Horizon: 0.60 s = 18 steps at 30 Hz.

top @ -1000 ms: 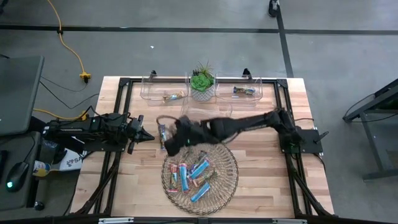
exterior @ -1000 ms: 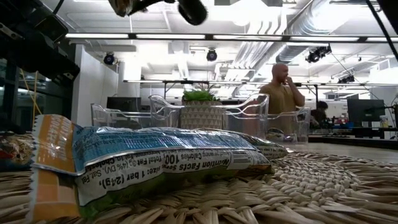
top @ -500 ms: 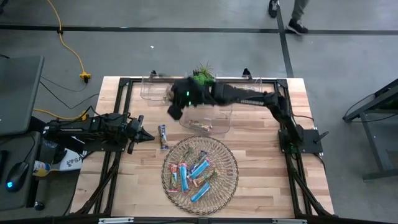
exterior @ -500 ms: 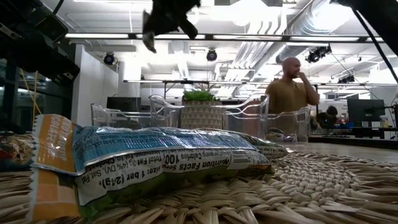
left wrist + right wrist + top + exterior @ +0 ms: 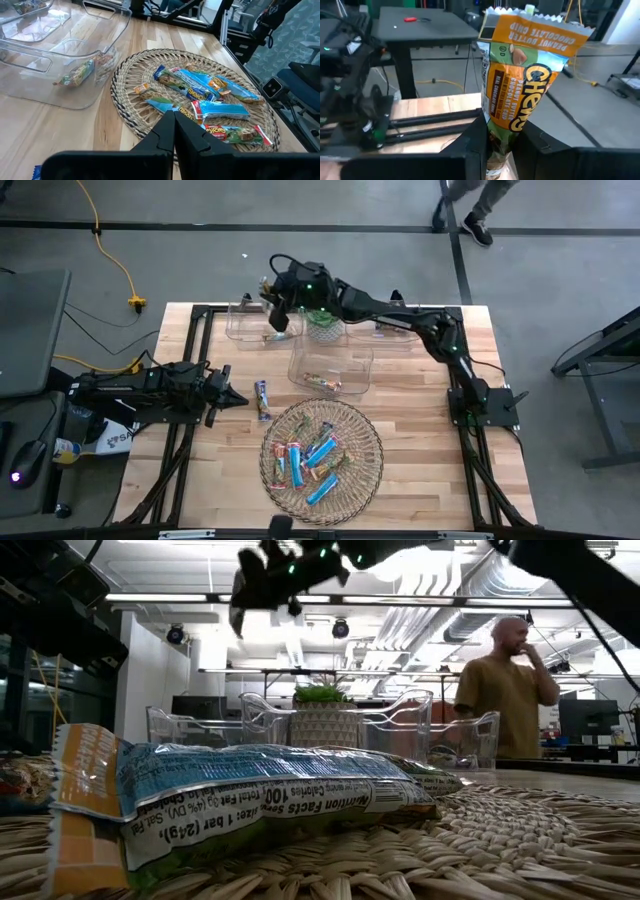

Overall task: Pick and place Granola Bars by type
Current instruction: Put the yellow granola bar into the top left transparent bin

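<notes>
My right gripper (image 5: pixel 272 292) hangs high over the far-left clear bin (image 5: pixel 258 330), shut on an orange and gold-brown granola bar (image 5: pixel 522 80). Several blue, red and gold granola bars (image 5: pixel 318 458) lie flat on the round wicker tray (image 5: pixel 372 442). One more bar (image 5: pixel 262 398) lies flat on the table beside my left gripper (image 5: pixel 240 399). That gripper waits shut at the table's left side, its fingers (image 5: pixel 174 131) pointing toward the tray. In the low view my right gripper (image 5: pixel 262 575) shows dark at the top. My right gripper pinches one end of the granola bar (image 5: pixel 500 137) between its two fingers (image 5: pixel 476 142). The fingers come roughly level from the table's right side. The bar sticks out past the fingertips along their length, printed face toward the wrist camera, lifted clear above the bin.
A potted plant (image 5: pixel 325 315) stands between the far-left bin and a far-right bin (image 5: pixel 395 328), each with a bar inside. A third clear bin (image 5: pixel 330 372) with bars sits in front of the plant. A person (image 5: pixel 505 690) stands beyond the far edge.
My right gripper has swung from above the tray's far-left rim toward the table's far edge, ending over the far-left bin, rolling its wrist on the way. The granola bar went with it, clear of everything. The person beyond the table walked to the right.
</notes>
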### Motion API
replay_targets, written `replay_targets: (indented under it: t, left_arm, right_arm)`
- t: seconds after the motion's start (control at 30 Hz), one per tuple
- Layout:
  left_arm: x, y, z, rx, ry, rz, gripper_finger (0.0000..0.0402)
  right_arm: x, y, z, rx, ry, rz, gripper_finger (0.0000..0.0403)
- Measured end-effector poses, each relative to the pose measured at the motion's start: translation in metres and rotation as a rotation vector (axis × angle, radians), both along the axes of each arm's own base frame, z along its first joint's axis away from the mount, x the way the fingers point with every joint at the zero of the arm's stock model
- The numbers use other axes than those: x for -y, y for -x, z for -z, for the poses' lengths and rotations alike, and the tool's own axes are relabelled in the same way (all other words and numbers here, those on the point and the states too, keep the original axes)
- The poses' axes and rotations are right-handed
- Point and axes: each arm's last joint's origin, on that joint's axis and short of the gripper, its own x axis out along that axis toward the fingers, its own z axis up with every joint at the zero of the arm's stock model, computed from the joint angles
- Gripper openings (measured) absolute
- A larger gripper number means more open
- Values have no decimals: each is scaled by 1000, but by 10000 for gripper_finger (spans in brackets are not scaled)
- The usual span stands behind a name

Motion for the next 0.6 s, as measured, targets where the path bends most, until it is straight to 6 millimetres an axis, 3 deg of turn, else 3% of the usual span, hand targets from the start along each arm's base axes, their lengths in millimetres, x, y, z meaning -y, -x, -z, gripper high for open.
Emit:
replay_targets:
  t: [0.33, 0.6]
  left_arm:
    - [0, 0, 0, 1, 0, 1, 1]
    - [0, 0, 0, 1, 0, 1, 1]
  right_arm:
    - [37, -22, 83, -89, -111, -33, 55]
    - [45, -22, 113, -176, -280, -4, 55]
